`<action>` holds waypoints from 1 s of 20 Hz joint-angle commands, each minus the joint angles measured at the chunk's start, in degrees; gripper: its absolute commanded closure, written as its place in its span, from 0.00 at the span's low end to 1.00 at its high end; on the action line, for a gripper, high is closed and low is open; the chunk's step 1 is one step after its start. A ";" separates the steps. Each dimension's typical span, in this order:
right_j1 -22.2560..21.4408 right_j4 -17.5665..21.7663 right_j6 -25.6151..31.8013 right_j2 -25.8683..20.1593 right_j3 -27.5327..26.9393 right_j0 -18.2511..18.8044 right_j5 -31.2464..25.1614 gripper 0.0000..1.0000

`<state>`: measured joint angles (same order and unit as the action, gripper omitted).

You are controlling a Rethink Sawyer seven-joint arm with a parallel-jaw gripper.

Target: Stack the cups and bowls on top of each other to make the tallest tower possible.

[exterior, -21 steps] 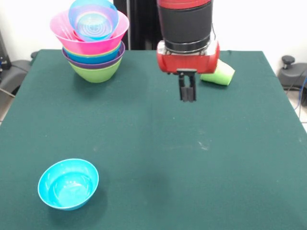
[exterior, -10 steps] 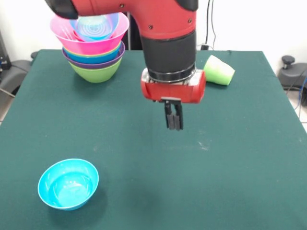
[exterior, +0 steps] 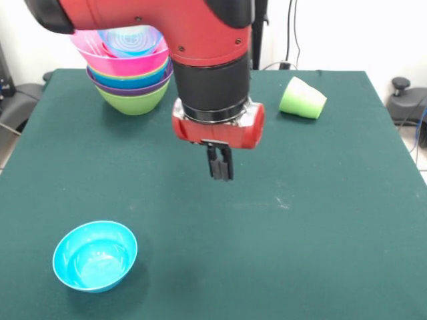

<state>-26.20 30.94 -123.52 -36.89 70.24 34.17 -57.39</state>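
Front view showed the tower (exterior: 131, 67) standing near the far left corner of the table (exterior: 320, 220): nested bowls with a lime green one at the base, then purple, blue, green and pink rims, and a pale blue bowl sitting tilted inside the pink one at the top. The arm partly hid its upper right side.

Two pieces were unstacked. A small cyan bowl (exterior: 95, 255) sat upright near the front left corner, well apart from the tower. A light green cup (exterior: 302, 99) lay on its side near the far edge, right of centre.

The gripper (exterior: 220, 172) hung above the middle of the table, fingers pressed together and carrying nothing, between the tower and the cyan bowl but touching neither.

Judgement: most of the stacking looked done; the cyan bowl and the green cup remained to be added. The cup would probably need righting or a sideways grasp. No yellow-orange cup was visible.
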 commanded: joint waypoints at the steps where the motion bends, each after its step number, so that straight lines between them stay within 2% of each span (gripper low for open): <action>1: 0.86 1.74 24.13 -1.98 -5.72 2.32 -8.08 1.00; 6: 2.47 1.95 28.20 -2.59 -8.61 3.42 -9.39 1.00; 12: 6.41 2.35 36.67 -3.75 -16.32 2.92 -13.77 1.00; 13: 6.81 1.96 37.51 -3.36 -17.00 2.63 -14.17 0.00; 20: 7.80 1.81 40.30 -3.75 -20.08 2.17 -15.08 0.00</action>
<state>-20.87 30.97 -102.52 -39.13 55.48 37.92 -66.51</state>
